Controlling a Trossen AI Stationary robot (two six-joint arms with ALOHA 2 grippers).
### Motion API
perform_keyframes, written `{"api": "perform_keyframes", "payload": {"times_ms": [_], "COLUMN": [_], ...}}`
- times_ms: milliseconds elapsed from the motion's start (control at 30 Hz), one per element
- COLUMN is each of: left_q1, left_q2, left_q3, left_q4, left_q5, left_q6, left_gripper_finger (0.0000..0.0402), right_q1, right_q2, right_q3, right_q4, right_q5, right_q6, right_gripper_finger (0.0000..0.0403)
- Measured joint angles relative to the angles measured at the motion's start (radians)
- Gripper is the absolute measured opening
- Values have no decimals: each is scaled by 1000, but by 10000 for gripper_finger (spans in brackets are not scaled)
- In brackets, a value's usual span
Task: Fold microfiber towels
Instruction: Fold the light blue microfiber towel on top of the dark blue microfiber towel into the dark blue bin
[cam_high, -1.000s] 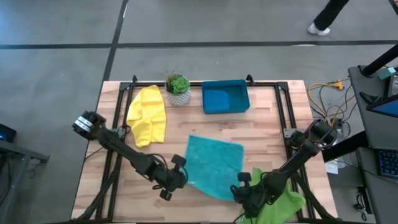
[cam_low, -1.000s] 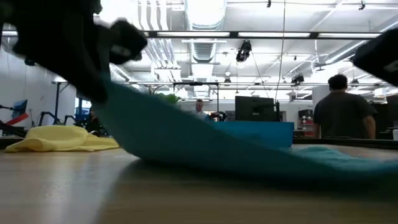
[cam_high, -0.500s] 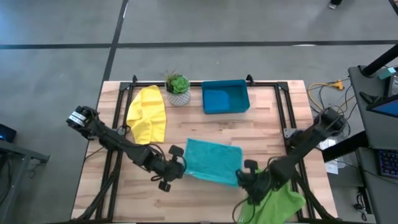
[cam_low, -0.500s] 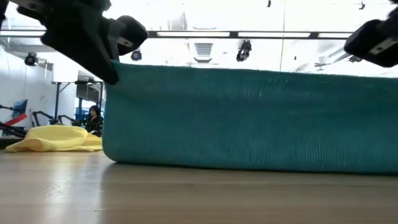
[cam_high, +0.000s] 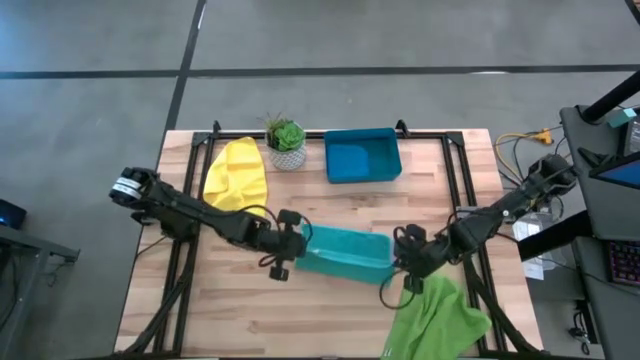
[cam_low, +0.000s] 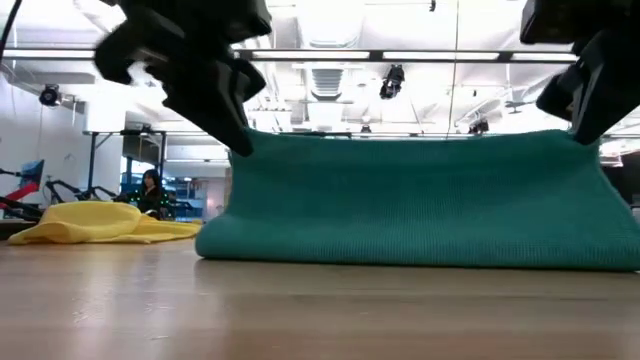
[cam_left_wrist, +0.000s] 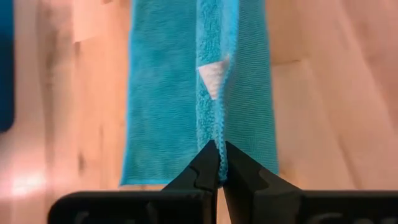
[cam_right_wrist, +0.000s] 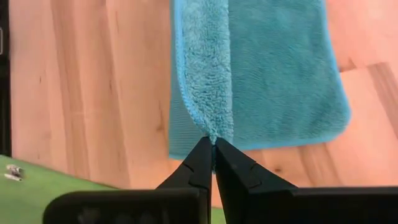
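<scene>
Carrying the near edge of the teal towel (cam_high: 345, 253) over toward its far edge, the two arms look to be partway through the first fold. The left claw (cam_high: 290, 250) is clamped on one corner of that edge and the right claw (cam_high: 402, 257) is clamped on the other, so the cloth hangs taut between them above the middle of the table (cam_high: 330, 320). The lower part of the towel lies flat on the wood beneath. The next move probably calls for both claws to travel farther away from the near side together, lay the held edge down level with the far edge, and only then let go; uneven travel would skew the fold. The towel looks soft and ribbed, with a small white tag (cam_left_wrist: 213, 76) showing near its hem. Two others wait: the yellow towel (cam_high: 236, 180) crumpled at the far left, the light green towel (cam_high: 437, 320) at the near right edge.
</scene>
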Motion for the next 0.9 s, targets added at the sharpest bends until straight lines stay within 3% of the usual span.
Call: {"api": "perform_keyframes", "payload": {"times_ms": [633, 900], "left_q1": [104, 154], "left_q2": [5, 5], "left_q3": [-121, -148], "left_q4": [136, 197], "left_q5": [76, 75], "left_q6": [0, 0], "left_gripper_finger": [0, 0], "right_q1": [-230, -256], "right_q2": [48, 76], "right_q3": [-47, -79], "right_q4": [37, 47], "right_q5": [-112, -140], "right_q6": [-183, -169], "right_gripper_finger": [9, 9]}}
